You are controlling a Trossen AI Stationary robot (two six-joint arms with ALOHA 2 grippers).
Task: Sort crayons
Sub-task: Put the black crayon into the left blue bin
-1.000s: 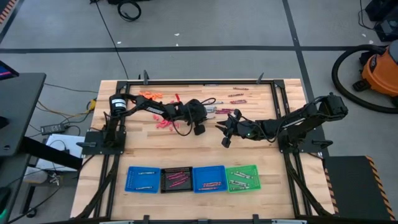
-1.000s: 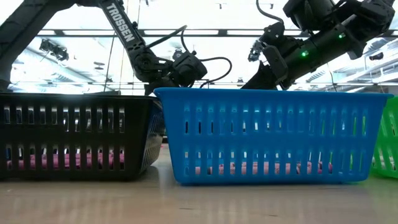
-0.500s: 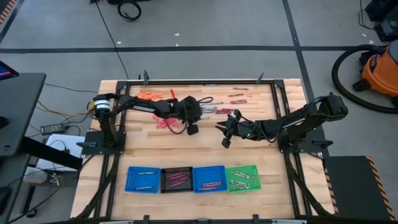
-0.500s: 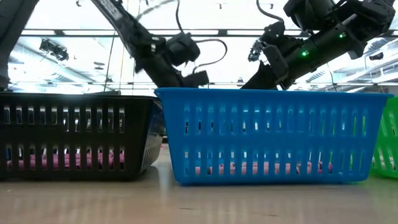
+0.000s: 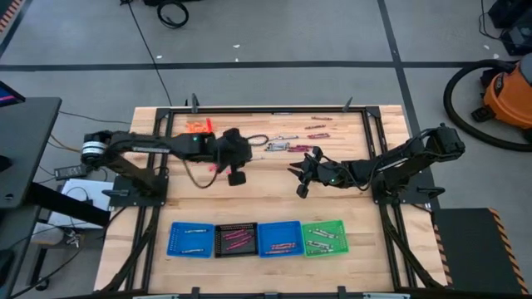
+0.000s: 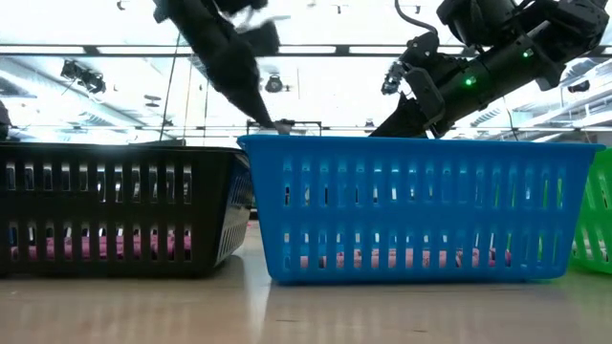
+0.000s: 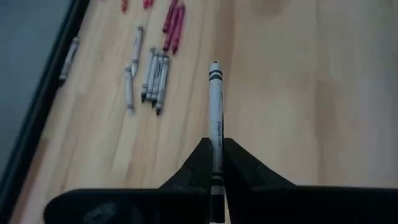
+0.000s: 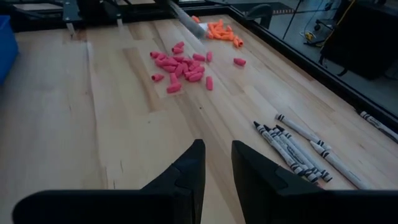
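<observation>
My left gripper hangs over the table's middle left, shut on a grey crayon that sticks out ahead of its fingers. More grey crayons lie loose on the wood toward the far edge, also in the left wrist view and the right wrist view. Maroon crayons lie beyond them. My right gripper hovers right of centre, open, with nothing between its fingers. My left gripper pinches the grey crayon's rear part between its two fingers. The crayon runs along the fingers, its flat end sticking out forward. The fingers slant down toward the table. The crayon is lifted clear of the wood.
Along the near edge stand a blue tray, a black tray, another blue tray and a green tray, each with crayons inside. Orange pieces and pink pieces lie at the far left.
My left gripper has risen and drawn back toward the table's left edge, away from the loose grey crayons, staying shut. My right gripper has kept still.
</observation>
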